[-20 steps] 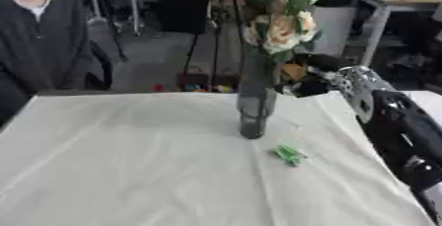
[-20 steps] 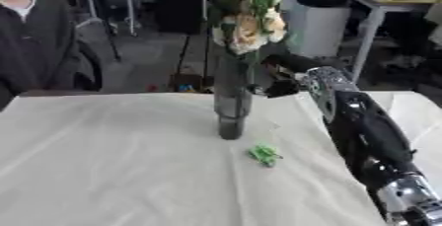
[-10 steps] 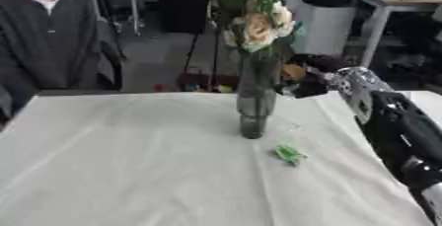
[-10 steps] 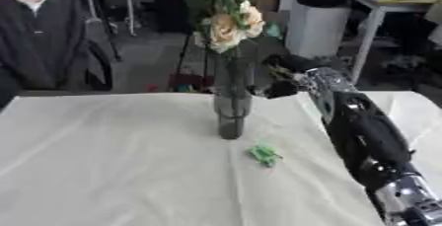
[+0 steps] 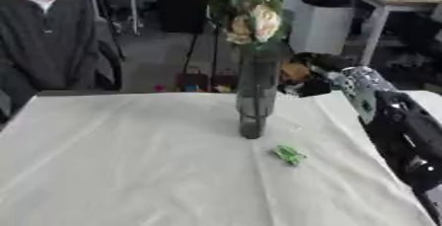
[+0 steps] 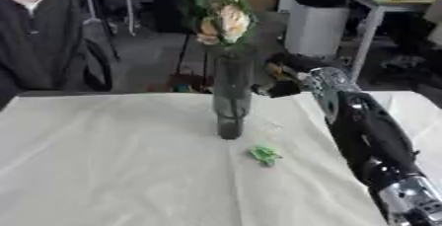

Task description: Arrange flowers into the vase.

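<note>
The right hand [image 6: 283, 74] is hanging just to the right of the tall vase [image 6: 231, 94] of flowers [image 6: 220, 15] standing straight up on the surface [image 6: 112, 170], its fingers spread open, holding nothing.

From my remote seat: a dark, see-through glass vase [image 5: 255, 99] with a dull sheen stands on a matt, cream cloth [image 5: 129, 170], softly creased. The flowers [image 5: 250, 20] look like soft fabric or paper petals. My right hand [image 6: 280, 74] is matt black, the arm [image 6: 332, 89] behind it glossy silver metal.
</note>
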{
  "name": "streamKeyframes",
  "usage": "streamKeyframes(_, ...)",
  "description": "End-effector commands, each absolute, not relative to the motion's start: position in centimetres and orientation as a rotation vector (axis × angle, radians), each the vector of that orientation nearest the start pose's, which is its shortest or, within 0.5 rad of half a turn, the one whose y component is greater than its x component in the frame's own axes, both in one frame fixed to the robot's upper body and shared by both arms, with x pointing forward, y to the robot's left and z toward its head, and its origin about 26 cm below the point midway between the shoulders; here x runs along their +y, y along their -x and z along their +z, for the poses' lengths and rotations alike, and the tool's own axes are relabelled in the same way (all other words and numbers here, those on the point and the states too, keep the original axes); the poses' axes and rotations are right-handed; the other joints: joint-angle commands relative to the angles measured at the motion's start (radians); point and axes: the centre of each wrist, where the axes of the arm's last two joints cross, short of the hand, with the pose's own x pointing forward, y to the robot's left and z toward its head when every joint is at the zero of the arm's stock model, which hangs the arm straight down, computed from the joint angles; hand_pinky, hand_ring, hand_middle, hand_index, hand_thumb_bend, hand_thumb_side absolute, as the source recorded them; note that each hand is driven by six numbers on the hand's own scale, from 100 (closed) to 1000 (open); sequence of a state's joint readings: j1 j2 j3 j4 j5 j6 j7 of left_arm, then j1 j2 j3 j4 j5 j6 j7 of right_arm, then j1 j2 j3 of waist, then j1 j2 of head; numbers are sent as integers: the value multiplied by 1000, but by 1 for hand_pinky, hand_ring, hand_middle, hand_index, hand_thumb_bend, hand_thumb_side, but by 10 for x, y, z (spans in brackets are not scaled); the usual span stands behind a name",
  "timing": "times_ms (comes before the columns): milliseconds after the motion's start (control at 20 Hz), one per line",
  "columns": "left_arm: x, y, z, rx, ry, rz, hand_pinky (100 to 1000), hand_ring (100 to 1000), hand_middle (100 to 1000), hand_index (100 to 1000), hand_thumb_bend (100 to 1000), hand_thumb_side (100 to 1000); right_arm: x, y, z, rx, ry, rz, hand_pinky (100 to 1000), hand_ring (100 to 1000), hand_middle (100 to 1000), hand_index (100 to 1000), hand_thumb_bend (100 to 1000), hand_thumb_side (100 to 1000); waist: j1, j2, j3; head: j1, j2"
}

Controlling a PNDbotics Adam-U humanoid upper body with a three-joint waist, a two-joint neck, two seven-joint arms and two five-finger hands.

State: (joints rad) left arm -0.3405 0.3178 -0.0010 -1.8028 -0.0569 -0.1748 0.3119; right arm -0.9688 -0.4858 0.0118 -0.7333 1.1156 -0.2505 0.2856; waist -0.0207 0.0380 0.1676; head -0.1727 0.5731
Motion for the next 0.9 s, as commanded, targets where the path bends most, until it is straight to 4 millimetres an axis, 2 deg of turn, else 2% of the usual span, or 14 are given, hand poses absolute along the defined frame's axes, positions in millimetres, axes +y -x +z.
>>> streamKeyframes(50,274,-332,175,-2364,-390,-56,754,650,687,797,606,863,-361,-478,211,-1285,1123,1400,1000,1000,1000,1000,520,853,1,-15,-8,13,-3)
streamKeyframes(250,279,-331,172,-2353,-413,-48,754,651,689,797,607,863,-380,-464,223,-1348,1167,1377,1000,1000,1000,1000,524,831,-1,-18,-33,33,2)
streamKeyframes(500,283,-330,169,-2341,-438,-34,755,655,694,798,607,864,-410,-438,234,-1436,1246,1303,990,1000,1000,994,510,788,-2,-15,-61,56,3)
streamKeyframes(600,284,-330,168,-2337,-443,-29,755,659,698,797,607,864,-420,-427,235,-1472,1274,1266,965,1000,1000,976,474,767,-2,-12,-67,61,1)
streamKeyframes(650,285,-330,168,-2336,-445,-26,755,660,700,797,608,864,-424,-421,236,-1490,1288,1242,957,1000,1000,970,497,762,0,-10,-70,64,1)
streamKeyframes(900,286,-330,168,-2336,-453,-18,755,662,708,795,605,865,-436,-397,233,-1580,1335,1120,918,994,964,913,468,729,5,-2,-79,71,-2)
